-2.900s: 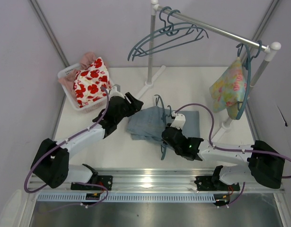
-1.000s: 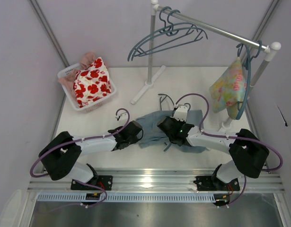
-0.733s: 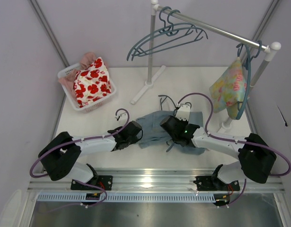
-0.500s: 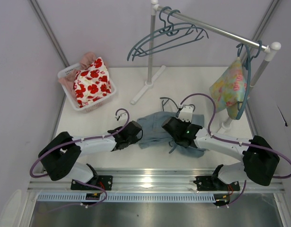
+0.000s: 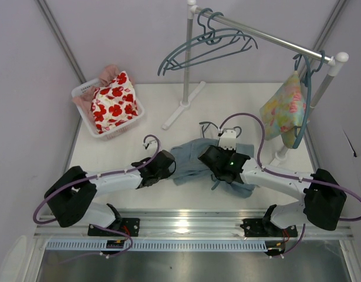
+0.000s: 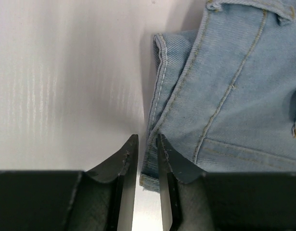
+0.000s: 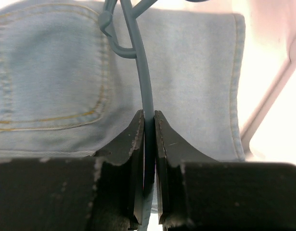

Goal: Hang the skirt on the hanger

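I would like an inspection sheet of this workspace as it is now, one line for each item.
Surface: white table, glossy.
Job's things: skirt lies rumpled mid-table; hanger over it.
Clutter: basket holding a red-flowered cloth, far left corner.
Grippers: left gripper slightly open beside the skirt's hem; right gripper clamped on the hanger's rod.
Cables: purple cables loop above both wrists; no snag seen.
Surroundings: rack with two spare hangers and a floral garment; lilac walls.
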Action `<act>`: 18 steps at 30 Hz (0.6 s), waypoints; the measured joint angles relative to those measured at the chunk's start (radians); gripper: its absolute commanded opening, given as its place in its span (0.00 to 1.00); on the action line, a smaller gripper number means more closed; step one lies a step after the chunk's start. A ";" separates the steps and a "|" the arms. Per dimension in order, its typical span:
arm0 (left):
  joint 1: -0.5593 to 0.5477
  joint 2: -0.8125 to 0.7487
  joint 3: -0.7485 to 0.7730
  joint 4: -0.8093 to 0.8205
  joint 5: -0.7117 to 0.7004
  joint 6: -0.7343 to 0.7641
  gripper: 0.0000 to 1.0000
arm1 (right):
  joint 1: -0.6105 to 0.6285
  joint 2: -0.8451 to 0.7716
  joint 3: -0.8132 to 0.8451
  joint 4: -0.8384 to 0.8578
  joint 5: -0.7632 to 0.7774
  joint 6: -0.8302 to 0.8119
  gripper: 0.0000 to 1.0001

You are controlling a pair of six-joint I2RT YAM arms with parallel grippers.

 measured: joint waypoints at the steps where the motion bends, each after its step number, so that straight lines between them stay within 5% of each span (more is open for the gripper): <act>1: 0.000 -0.013 -0.005 0.002 0.002 0.019 0.28 | 0.002 -0.008 -0.003 0.018 -0.002 -0.023 0.00; 9: -0.002 -0.187 -0.031 0.067 0.119 0.264 0.37 | 0.003 -0.251 -0.095 0.273 -0.067 -0.270 0.00; 18: 0.008 -0.343 0.114 0.036 0.194 0.483 0.54 | 0.009 -0.277 -0.043 0.391 -0.123 -0.540 0.00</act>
